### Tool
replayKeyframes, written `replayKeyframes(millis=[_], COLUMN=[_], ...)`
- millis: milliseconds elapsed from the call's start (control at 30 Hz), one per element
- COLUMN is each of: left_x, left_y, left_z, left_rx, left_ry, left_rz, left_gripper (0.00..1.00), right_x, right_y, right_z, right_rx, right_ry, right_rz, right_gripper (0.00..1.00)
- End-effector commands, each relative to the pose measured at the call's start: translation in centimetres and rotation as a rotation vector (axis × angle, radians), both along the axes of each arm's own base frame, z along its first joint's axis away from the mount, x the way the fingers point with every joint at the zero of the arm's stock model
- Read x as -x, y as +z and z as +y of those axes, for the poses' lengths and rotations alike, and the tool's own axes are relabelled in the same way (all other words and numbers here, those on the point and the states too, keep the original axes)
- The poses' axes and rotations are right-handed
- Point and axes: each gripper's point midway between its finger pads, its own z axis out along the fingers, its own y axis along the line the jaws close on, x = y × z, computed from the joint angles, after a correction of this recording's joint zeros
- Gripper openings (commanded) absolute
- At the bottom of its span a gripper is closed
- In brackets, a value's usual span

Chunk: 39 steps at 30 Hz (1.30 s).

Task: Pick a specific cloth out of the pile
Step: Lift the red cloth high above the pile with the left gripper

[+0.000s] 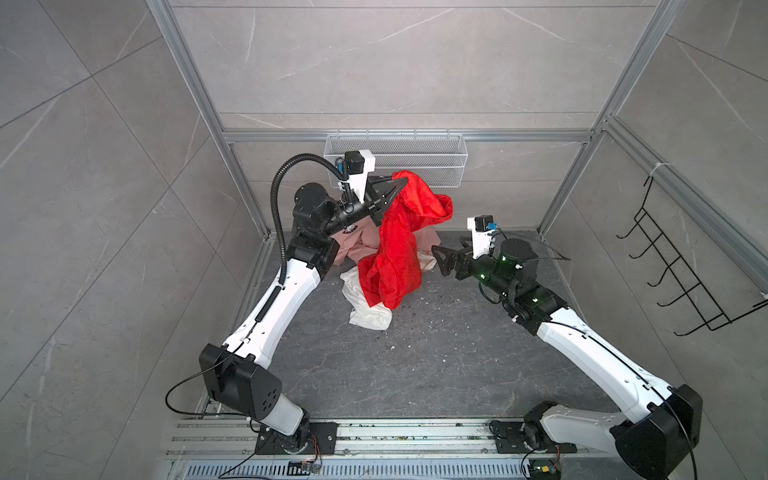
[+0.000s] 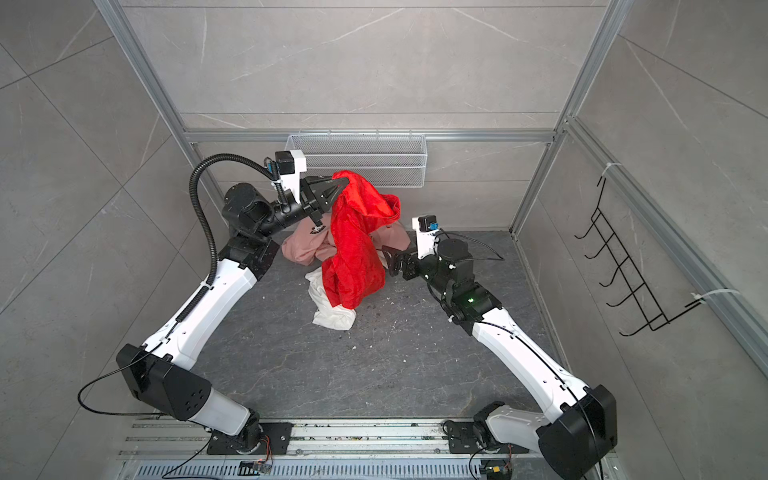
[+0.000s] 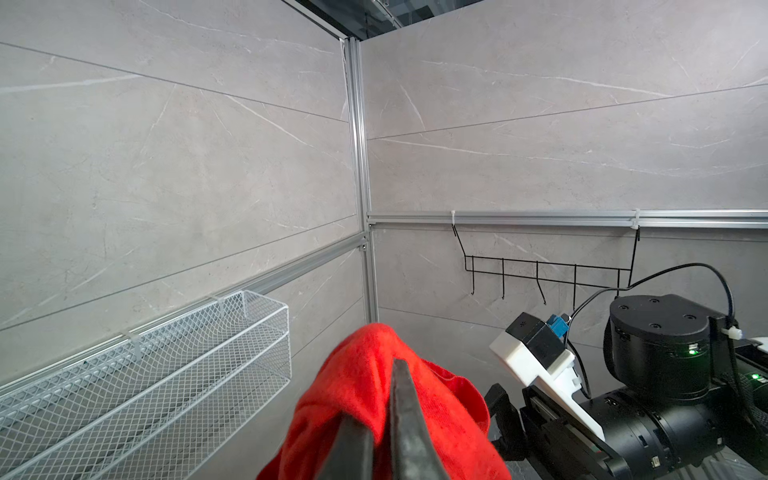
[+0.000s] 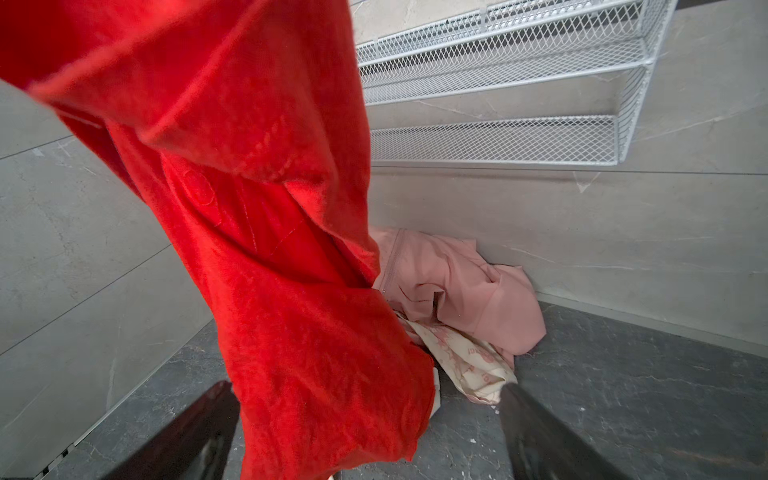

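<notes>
The cloth [image 1: 395, 249] hangs over the far pile [image 1: 362, 248], its top bunch pinched in the left gripper [image 1: 400, 185]. The right gripper [image 1: 439, 261] is spread wide and empty, just right of the drape. The fabric is judged light, limp and thin. Best second hold: a gathered fold low on the drape.

Seen from above: a booth of pale grey marble-look walls [image 1: 399, 62] framed by aluminium posts [image 1: 195, 89]. The floor [image 1: 415, 365] is dark grey stone, speckled with crumbs. At twelve o'clock hangs a white mesh basket [image 1: 432, 160]; at three o'clock, a black wire hook rack [image 1: 681, 266]; at six o'clock, metal rails [image 1: 395, 436].
</notes>
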Motion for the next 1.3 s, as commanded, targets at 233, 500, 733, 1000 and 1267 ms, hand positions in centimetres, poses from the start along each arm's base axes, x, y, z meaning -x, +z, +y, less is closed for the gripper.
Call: replayKeyframes(millis=[233, 500, 733, 1000, 1267], left_x=[4.4, 4.4, 5.1, 6.6, 8.5], left_y=[6.8, 8.2, 9.6, 12.3, 13.8], left_z=[1.1, 1.1, 1.4, 1.6, 1.4], left_rx=[0.088, 0.118, 0.151, 0.240, 0.275], left_ry=[-0.043, -0.076, -0.106, -0.201, -0.280], left_rz=[-0.163, -0.097, -0.078, -0.002, 0.035], left_gripper=[0.00, 0.00, 0.00, 0.00, 0.00], right_x=[0.8, 1.5, 2.1, 3.1, 5.8], right_y=[1.9, 2.1, 2.5, 3.1, 4.6], right_z=[-0.3, -0.4, -0.6, -1.0, -1.5], right_rx=[-0.030, -0.024, -0.025, -0.025, -0.034], right_ry=[0.004, 0.017, 0.023, 0.039, 0.089], right_rz=[-0.036, -0.039, -0.049, -0.065, -0.105], right_gripper=[1.00, 1.00, 1.00, 1.00, 1.00])
